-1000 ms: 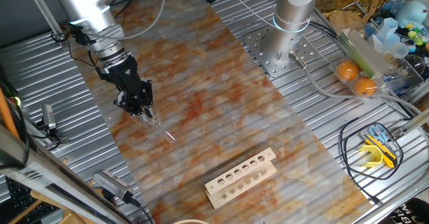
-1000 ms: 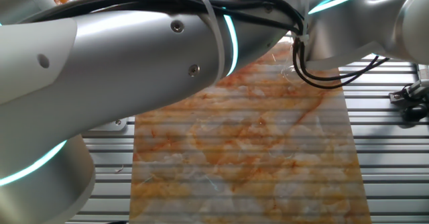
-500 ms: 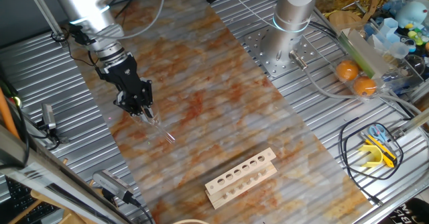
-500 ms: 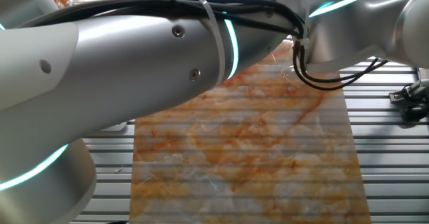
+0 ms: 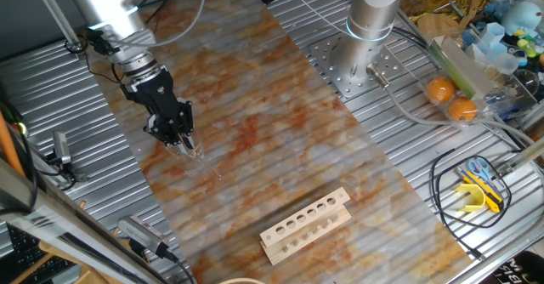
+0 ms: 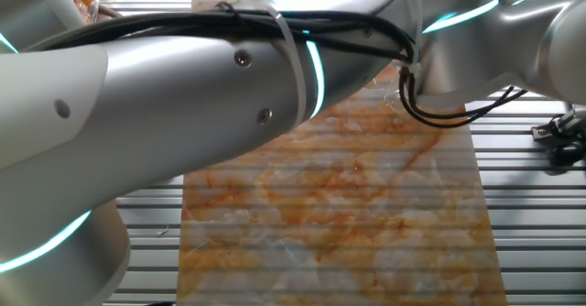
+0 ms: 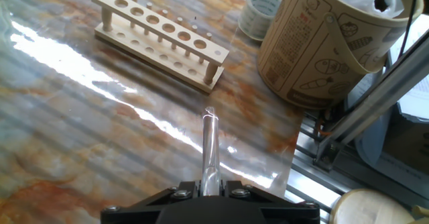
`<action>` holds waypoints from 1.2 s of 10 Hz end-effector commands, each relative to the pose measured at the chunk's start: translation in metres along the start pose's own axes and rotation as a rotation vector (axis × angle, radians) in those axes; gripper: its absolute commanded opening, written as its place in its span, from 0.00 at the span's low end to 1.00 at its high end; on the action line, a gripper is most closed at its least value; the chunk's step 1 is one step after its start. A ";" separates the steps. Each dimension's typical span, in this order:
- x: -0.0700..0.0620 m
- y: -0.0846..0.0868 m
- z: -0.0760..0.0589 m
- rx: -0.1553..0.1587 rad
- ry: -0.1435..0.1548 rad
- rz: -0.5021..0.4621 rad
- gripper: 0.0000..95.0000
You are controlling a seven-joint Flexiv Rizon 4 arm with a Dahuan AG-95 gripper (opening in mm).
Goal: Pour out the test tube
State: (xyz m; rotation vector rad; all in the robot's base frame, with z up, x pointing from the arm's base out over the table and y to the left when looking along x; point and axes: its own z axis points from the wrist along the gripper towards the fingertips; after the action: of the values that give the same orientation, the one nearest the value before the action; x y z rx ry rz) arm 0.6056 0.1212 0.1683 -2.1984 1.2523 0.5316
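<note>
Gripper (image 7: 211, 192) clamped on tube (image 7: 210, 147), angled low over mat (image 5: 280, 139); tube tip tilted the same as 1 s ago. One tube, one rack (image 7: 159, 37).

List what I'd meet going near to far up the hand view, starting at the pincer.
Pincer shut on the test tube, whose open end points away over the marbled table → wooden rack, lying farther off toward the left → roll of tape near the top edge.
</note>
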 end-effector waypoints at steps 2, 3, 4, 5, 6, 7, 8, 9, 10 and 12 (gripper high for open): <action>0.000 0.001 -0.001 0.008 -0.008 0.011 0.00; 0.000 0.001 -0.001 0.009 -0.009 0.014 0.00; 0.001 0.001 -0.001 0.009 -0.009 0.015 0.00; 0.001 0.001 -0.001 0.012 -0.013 0.017 0.00; 0.001 0.001 -0.001 0.013 -0.014 0.019 0.00; 0.001 0.001 -0.001 0.015 -0.016 0.020 0.00; 0.001 0.001 -0.001 0.016 -0.017 0.026 0.00; 0.001 0.001 -0.001 0.016 -0.017 0.027 0.00; 0.001 0.001 -0.001 0.019 -0.021 0.036 0.00; 0.001 0.001 -0.001 0.023 -0.025 0.046 0.00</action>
State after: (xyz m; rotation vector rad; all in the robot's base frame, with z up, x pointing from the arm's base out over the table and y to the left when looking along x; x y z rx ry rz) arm 0.6053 0.1192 0.1682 -2.1380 1.2974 0.5621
